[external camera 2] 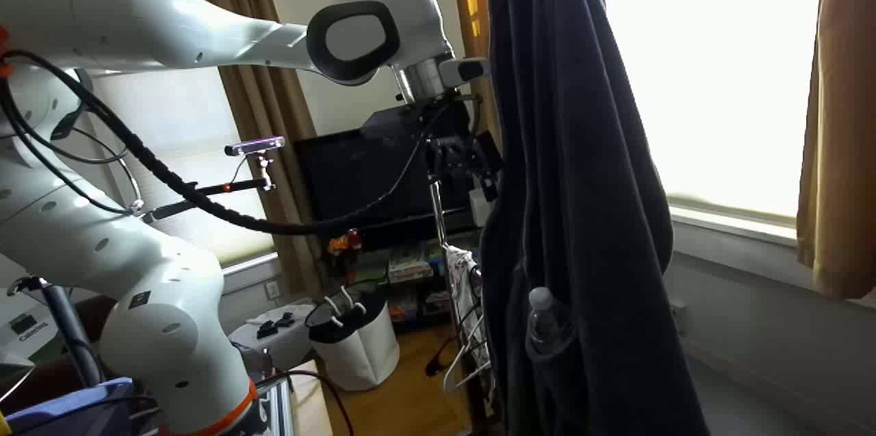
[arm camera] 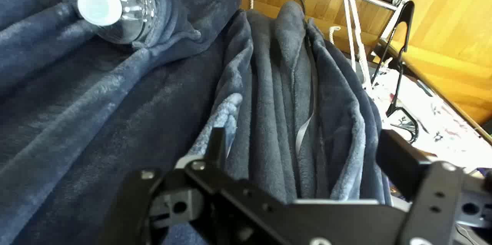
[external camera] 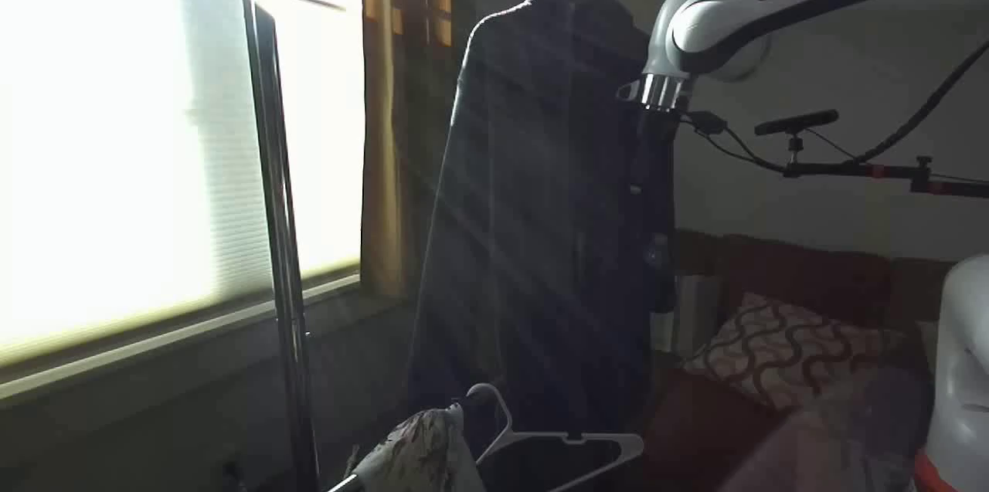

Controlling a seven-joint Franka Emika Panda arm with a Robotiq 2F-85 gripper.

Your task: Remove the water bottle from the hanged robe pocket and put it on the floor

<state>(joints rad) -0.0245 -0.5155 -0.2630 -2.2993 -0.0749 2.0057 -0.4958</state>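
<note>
Navy plush in soft folds takes up most of the wrist view: that's the robe point(arm camera: 127, 114). Upper L of frame: bottle point(arm camera: 132, 14), clear plastic, pale cap facing camera, lower part hidden in the robe's pocket point(arm camera: 173, 16). Bottom of frame, from L of ctr to R edge: gripper point(arm camera: 301, 141), black, jaws wide apart w/ robe folds seen btwn them; can't tell if either jaw touches cloth. Upper R: wood floor point(arm camera: 453, 25) and, lower down, a black hanger point(arm camera: 399, 64) at a slant.

In an exterior view, L to R: arm point(external camera 2: 157, 18), pale grey, runs from L edge to upper ctr; white bin point(external camera 2: 356, 361) stands on the floor, lower ctr-L; TV point(external camera 2: 349, 176), dark, behind it; gripper points down at upper ctr, just beside the robe's L edge; bottle is near upright in the pocket, lower R of ctr, cap up, well below the gripper.

In an exterior view, L to R: bright window point(external camera: 100, 129); metal pole point(external camera: 282, 245), top to bottom; brown curtain point(external camera: 382, 167); robe hanging tall at ctr, v. dark; white hanger point(external camera: 541, 436), bottom ctr; bottle, a faint shape R of ctr; arm entering from upper R, gripper too dark to make out; patterned pillow point(external camera: 788, 345), lower R.
</note>
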